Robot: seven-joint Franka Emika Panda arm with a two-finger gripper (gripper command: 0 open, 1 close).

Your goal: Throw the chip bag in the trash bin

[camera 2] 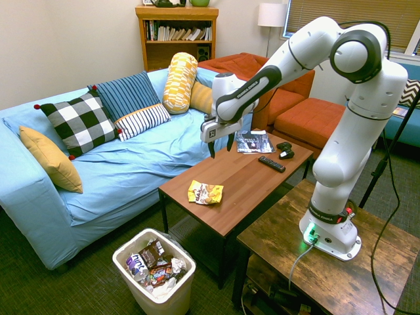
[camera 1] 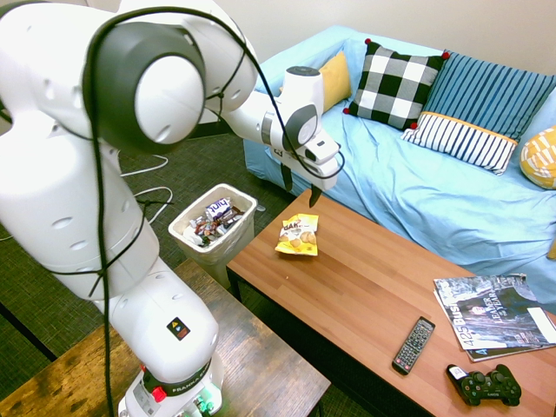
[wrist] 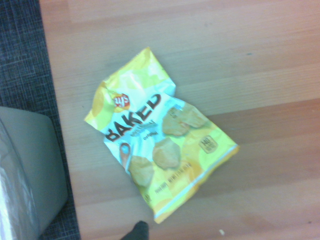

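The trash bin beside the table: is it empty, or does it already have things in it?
Not empty. The trash bin already holds a heap of crumpled wrappers, reaching close to its rim in both exterior views.

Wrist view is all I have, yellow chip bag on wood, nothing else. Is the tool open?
Observer: Yes, the tool is open, hanging above the chip bag, not touching it.
Operator: Where's the trash bin?
Observer: The trash bin stands on the floor off the coffee table's near end, already holding wrappers.
Operator: Anything else on the table?
Observer: At the far end: a remote, a game controller and magazines.
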